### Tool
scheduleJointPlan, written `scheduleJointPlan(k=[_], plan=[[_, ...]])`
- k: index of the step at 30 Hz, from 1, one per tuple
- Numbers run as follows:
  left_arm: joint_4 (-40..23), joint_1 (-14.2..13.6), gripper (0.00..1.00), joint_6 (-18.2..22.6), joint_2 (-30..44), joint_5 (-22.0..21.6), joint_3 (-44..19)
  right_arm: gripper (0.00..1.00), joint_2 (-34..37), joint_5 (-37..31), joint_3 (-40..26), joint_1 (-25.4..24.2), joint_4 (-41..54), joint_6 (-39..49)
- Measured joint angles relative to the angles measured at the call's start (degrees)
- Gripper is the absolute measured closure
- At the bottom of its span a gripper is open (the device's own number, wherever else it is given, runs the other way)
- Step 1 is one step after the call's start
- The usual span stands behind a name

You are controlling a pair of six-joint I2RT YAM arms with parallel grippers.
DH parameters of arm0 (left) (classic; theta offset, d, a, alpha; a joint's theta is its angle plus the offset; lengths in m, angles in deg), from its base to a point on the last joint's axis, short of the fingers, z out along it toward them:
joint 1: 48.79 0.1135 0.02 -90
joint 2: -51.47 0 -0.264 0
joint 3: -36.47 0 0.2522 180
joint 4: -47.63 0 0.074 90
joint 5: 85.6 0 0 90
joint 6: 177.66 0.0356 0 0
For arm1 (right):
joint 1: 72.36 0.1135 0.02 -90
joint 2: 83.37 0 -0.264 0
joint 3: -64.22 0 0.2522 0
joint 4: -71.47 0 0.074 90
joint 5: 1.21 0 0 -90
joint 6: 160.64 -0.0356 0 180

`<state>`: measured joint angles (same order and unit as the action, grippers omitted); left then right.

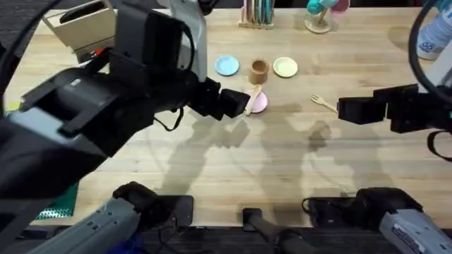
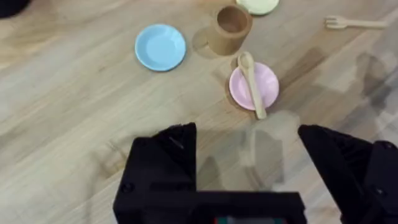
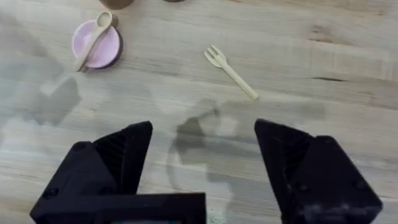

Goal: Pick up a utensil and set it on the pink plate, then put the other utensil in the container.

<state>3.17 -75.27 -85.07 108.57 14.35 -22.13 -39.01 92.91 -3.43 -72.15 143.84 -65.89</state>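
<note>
With the spoon (image 2: 252,84) on the pink plate (image 2: 268,86), both grippers (image 2: 249,140) (image 3: 204,140) were wide and empty; the fork (image 3: 231,71), judged light, stiff and thin, lay flat on the tabletop (image 3: 323,56), best pinched mid-handle.

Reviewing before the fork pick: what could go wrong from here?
1. The fork lies flat on the table, slim and low; the open right gripper could skid off it or nudge it aside.
2. The spoon overhangs the pink plate rim, with the open left gripper close by; a brush could tip it off.
3. The container stands next to the spoon's bowl, so dropping the fork in may bump the spoon.
</note>
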Motion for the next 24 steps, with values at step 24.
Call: scheduleJointPlan(k=[24], plan=[[7.84,0.0,0.005,14.73,4.39,10.33,1.43,0.004,0.0,0.0,0.0,0.0,2.34,0.0]])
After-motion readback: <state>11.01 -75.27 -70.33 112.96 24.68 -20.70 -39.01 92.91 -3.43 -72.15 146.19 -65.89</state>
